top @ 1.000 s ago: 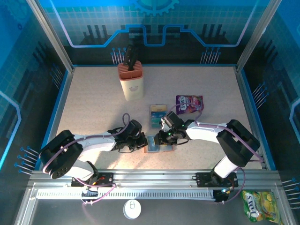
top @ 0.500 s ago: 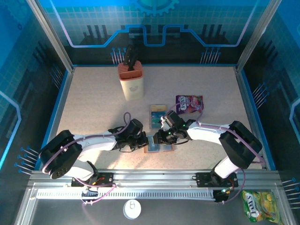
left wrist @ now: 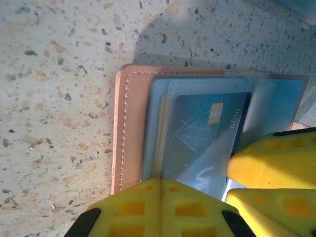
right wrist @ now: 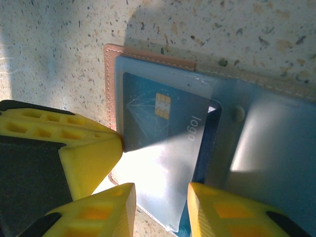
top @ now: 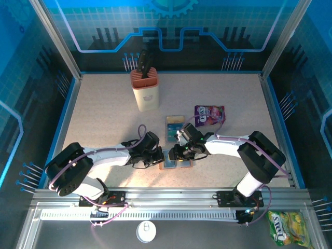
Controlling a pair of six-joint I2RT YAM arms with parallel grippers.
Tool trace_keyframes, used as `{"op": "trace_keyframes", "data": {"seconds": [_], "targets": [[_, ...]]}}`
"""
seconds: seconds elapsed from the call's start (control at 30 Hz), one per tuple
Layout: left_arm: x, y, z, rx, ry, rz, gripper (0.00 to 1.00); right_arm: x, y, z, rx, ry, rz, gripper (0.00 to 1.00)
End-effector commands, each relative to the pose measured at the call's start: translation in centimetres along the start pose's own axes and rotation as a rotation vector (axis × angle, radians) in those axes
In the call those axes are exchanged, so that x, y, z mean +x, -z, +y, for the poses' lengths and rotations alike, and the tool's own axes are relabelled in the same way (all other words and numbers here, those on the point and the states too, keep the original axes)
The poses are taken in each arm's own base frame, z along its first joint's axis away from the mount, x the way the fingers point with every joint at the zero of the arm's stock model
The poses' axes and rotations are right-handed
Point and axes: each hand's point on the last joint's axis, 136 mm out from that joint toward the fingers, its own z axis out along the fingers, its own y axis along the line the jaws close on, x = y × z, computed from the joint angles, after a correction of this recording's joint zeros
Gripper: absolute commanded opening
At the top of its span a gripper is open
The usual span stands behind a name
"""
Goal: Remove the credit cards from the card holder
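Note:
The brown leather card holder lies open on the table between the two arms. A teal credit card with a chip sticks partway out of its grey-blue pocket. My left gripper is shut, its tips pressing on the holder's edge. My right gripper is partly open at that card's protruding end. More credit cards, teal with a tan edge, lie loose on the table behind the holder.
A purple snack packet lies just right of the loose cards. A cream knife block stands at the back. A green packet and a white round lid sit below the front rail.
My right gripper has edged slightly to the left over the holder. The left gripper and the holder stay where they were.

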Motion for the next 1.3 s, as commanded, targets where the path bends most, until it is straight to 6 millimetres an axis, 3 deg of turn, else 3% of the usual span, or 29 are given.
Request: {"op": "trace_keyframes", "data": {"seconds": [0.0,0.43,0.93,1.27], "targets": [[0.2,-0.2,0.8,-0.042,-0.013,0.004,0.0,0.2,-0.4,-1.0,0.017,-0.028,0.015,0.33],[0.2,-0.1,0.8,-0.041,-0.015,0.002,0.0,0.2,0.9,-2.8,0.17,0.012,0.005,0.32],[-0.3,0.4,1.8,-0.073,-0.018,-0.017,0.0,-0.5,2.6,-0.7,0.116,0.043,-0.05,0.33],[-0.8,1.5,-0.9,0.009,-0.045,-0.016,0.0,-0.6,2.4,-0.1,0.058,0.024,-0.049,0.33]]}}
